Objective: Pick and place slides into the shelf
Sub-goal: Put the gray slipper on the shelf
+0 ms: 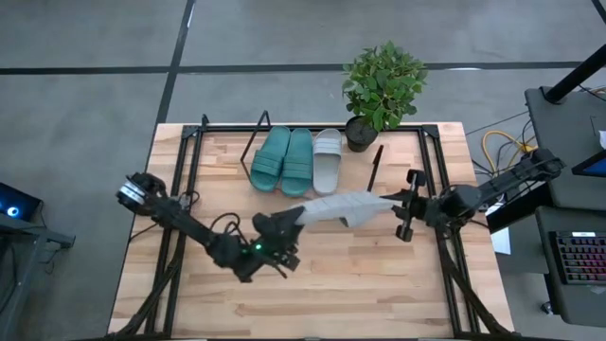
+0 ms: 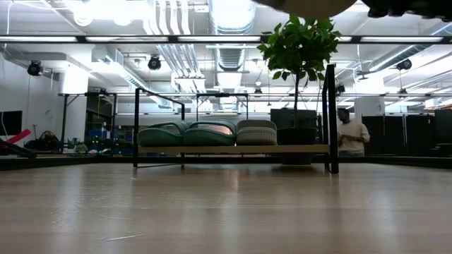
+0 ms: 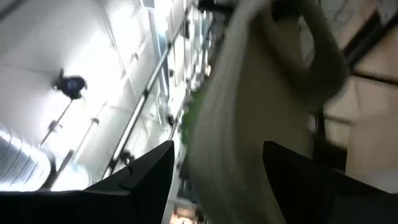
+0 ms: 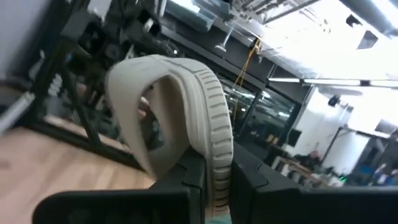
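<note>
Two teal slides and one light grey slide lie side by side on the slanted wooden shelf at the table's far side. They also show in the low view. The other grey slide is up in the air over the table's middle, level and stretched between both grippers. My left gripper is part open around its left end and my right gripper is shut on its right end. The low view shows only the slide's underside at the top edge. My left gripper has the grey slide's left end between its two fingers, coming level from the table's left along the slide's length. The slide is lifted clear of the table. My right gripper pinches the ribbed sole edge at the slide's right end, close to the strap, between its two fingers. It comes level from the table's right, along the slide. The slide is held clear of the table, turned on its side.
A potted plant stands at the shelf's right end, behind the black end frame. The shelf board has a bare stretch right of the grey slide. Bare tabletop lies toward the near edge. A person stands in the room beyond.
</note>
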